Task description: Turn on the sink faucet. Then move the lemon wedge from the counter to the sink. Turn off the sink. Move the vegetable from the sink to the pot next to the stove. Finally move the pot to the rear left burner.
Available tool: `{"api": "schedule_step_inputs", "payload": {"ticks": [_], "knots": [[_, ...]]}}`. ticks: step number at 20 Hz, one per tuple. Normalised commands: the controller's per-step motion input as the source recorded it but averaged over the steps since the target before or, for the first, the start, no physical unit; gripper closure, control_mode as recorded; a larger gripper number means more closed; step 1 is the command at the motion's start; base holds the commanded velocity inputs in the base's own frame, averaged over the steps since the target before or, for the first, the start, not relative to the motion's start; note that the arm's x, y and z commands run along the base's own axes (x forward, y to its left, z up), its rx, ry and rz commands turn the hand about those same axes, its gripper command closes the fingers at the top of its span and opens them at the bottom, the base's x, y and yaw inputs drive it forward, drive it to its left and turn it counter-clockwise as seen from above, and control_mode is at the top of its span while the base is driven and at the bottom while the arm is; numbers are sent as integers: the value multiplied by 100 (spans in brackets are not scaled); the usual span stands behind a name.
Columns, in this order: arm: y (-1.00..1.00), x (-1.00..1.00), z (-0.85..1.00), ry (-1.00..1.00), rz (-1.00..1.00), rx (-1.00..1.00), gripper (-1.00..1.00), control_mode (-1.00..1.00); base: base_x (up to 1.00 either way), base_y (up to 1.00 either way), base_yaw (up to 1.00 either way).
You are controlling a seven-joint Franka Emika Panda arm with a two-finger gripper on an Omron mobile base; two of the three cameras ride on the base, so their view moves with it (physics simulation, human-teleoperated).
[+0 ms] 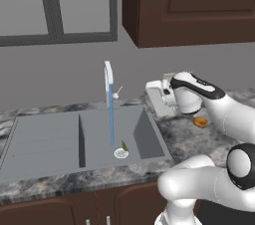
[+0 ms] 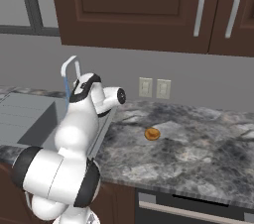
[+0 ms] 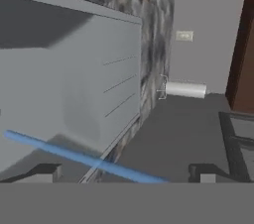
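Running water: a thin blue stream (image 1: 111,119) drops from the sink faucet (image 1: 108,77) at the centre of the left base view into the right basin; in the hand view it crosses the lower left as a slanted blue bar.
Sink faucet: slim, white-silver, curved over at the top, with a small thin lever (image 1: 117,91) sticking out to its right.
Lemon wedge: the lemon wedge (image 1: 124,145) is a small orange round item lying on the counter, right of the sink.
Jaws: the gripper (image 3: 124,171) shows two dark fingertips at the bottom of the hand view, standing wide apart with nothing between them.
Wedge and jaws: in the left base view the white hand sits right of centre, above the sink's right rim; the wedge lies lower and to the right of it, well apart.
Table: dark marbled table (image 2: 198,153), with the small orange round lemon wedge right of the arm.
Writing: none readable; two blank wall outlets (image 2: 154,88) at the centre of the right base view.
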Motion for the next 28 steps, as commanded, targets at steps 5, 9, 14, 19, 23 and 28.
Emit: {"api": "schedule_step_inputs", "payload": {"ticks": [5,9,14,19,23,28], "knots": [[0,4,22,36,-15,12,-100,-100,0,0,0],[-7,0,12,40,-9,11,-100,-100,0,0,0],[-1,0,2,40,-9,17,-100,-100,0,0,0],[0,0,0,29,-15,24,-100,-100,0,0,0],[0,0,-1,25,-21,24,-100,-100,0,0,0],[0,2,-12,24,-16,14,-100,-100,0,0,0]]}}
